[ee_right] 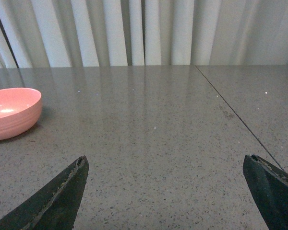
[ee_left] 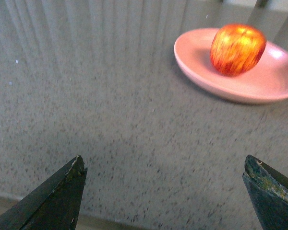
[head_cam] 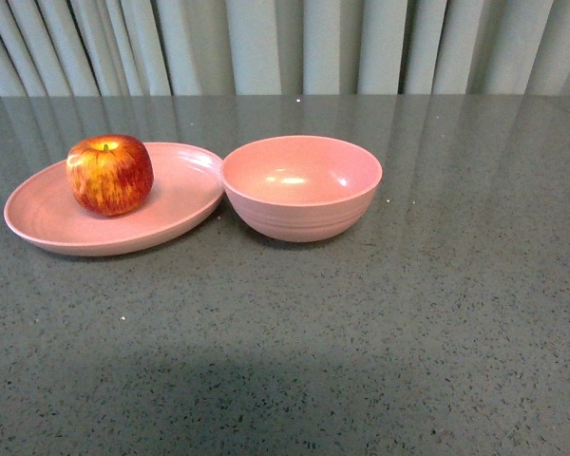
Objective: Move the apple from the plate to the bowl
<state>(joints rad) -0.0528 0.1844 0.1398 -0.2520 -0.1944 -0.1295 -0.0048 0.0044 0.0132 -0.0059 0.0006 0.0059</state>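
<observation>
Apple [head_cam: 109, 174] status: table [head_cam: 361, 332] bears plate [head_cam: 38, 223] at left, bowl [head_cam: 301, 187] against its right rim; apple upright on plate. Left gripper [ee_left: 163, 160], jaws wide and empty, judged nearer, apple ahead, well apart. Right gripper [ee_right: 165, 158] likewise spread, empty, facing only the bowl

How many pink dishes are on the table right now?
2. The shallow plate sits on the left, holding the apple; the deep bowl stands just right of it, empty. None seems hidden.
</observation>
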